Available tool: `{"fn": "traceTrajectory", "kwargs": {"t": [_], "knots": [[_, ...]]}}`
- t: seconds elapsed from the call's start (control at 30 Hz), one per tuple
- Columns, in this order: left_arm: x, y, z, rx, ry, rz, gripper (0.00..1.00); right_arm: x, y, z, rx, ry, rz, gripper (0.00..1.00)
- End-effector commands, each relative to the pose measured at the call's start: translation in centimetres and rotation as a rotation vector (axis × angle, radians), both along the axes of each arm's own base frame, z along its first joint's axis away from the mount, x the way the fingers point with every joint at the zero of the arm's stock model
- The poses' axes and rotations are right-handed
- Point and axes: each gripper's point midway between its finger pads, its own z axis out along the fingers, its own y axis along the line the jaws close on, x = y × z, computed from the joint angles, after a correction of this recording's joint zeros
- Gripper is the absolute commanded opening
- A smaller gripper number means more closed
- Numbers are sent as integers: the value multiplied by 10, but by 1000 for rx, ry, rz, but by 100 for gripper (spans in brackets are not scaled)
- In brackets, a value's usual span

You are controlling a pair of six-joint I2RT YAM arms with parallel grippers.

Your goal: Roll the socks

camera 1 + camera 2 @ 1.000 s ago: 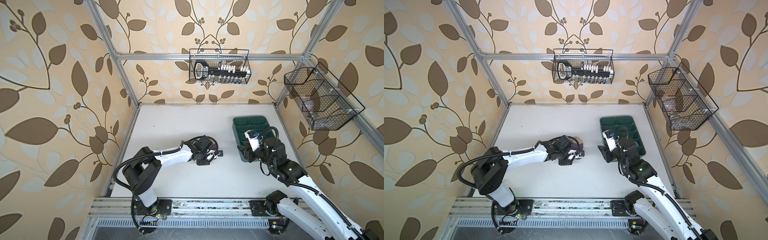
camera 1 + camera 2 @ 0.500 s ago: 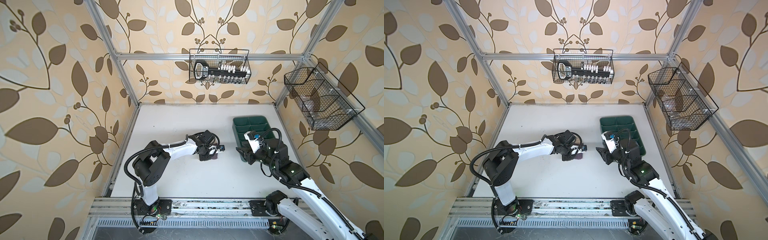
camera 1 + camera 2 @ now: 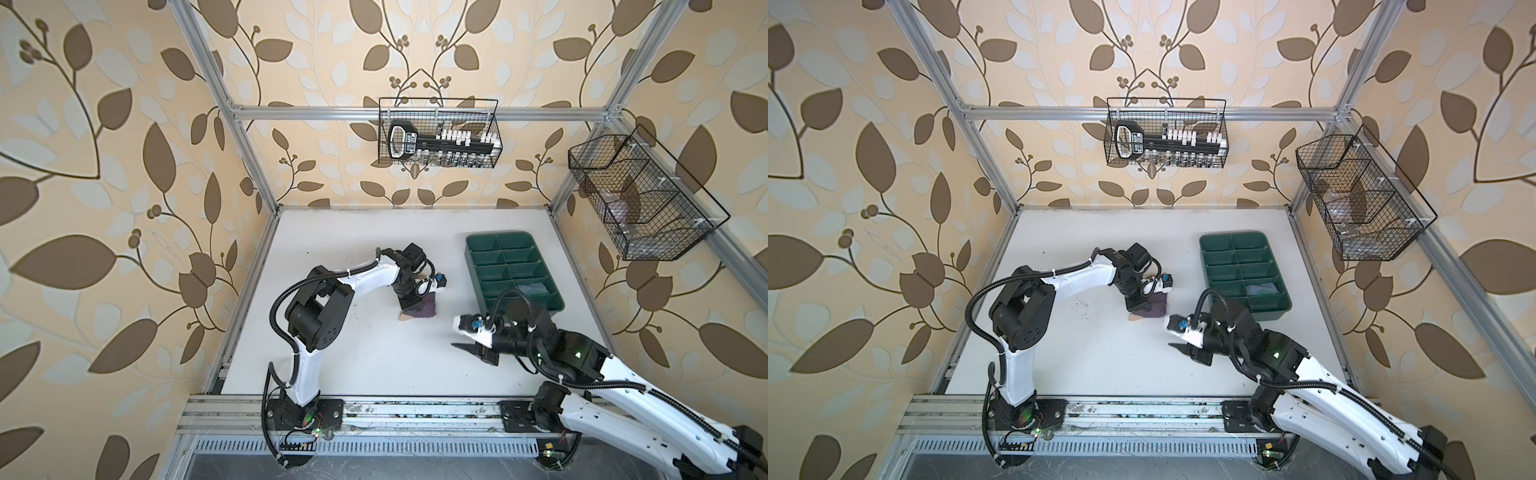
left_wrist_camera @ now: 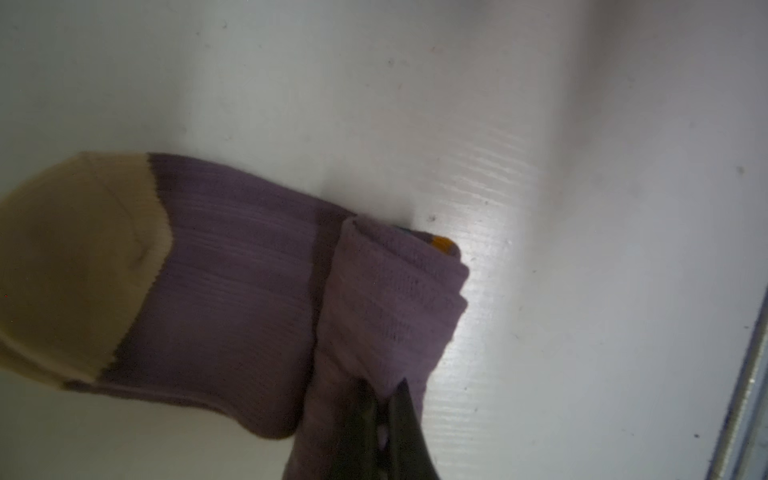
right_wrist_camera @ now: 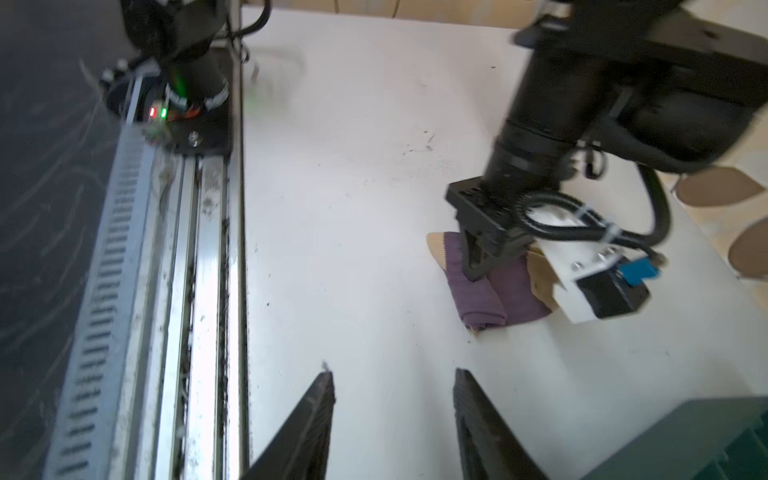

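**Left jaws pinched the part-rolled purple sock; right jaws hung empty**

Nearest you, just beyond the front rail (image 3: 415, 411), your right arm (image 3: 582, 361) reached in low over the white surface (image 3: 374, 365). Its jaws stood partly apart and held nothing. In the right wrist view the two dark fingers (image 5: 316, 415) framed only bare surface, with a corner of the green tray (image 5: 685, 436) beside them.

Farther in, near the middle of the surface, lay the purple sock (image 3: 422, 309); both top views showed it (image 3: 1156, 311). Your left arm (image 3: 374, 274) bent down onto it from the left. Its jaws were closed on the rolled end of the sock, the fingertips (image 4: 395, 428) pinching the fold of fabric. The left wrist view showed the rest of the sock flat on the surface, with the tan toe (image 4: 75, 266) at the far end from the roll and a bit of orange stripe (image 4: 442, 244) peeking from the roll's edge.

Beyond and to the right stood the tray (image 3: 473, 249). A grey-blue sock (image 3: 532, 287) lay in a right-hand compartment toward its near end; its markings were too small to read.

Farthest back, one wire basket (image 3: 438, 133) hung on the rear wall and another (image 3: 640, 199) on the right wall.
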Motion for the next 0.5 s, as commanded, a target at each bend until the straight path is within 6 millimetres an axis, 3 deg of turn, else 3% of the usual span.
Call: {"fn": "traceTrajectory", "kwargs": {"t": [0.0, 0.23, 0.33, 0.47], "knots": [[-27, -2, 3, 2, 209, 16, 6, 13, -14, -32, -307, -256, 44, 49], [-30, -5, -1, -3, 369, 71, 8, 51, 24, -54, -339, -508, 44, 52], [-30, -6, -3, -15, 405, 85, 8, 73, 32, -65, -349, -511, 5, 60], [-28, -7, -3, -30, 420, 95, 8, 101, 36, -89, -370, -477, -17, 61]]}}
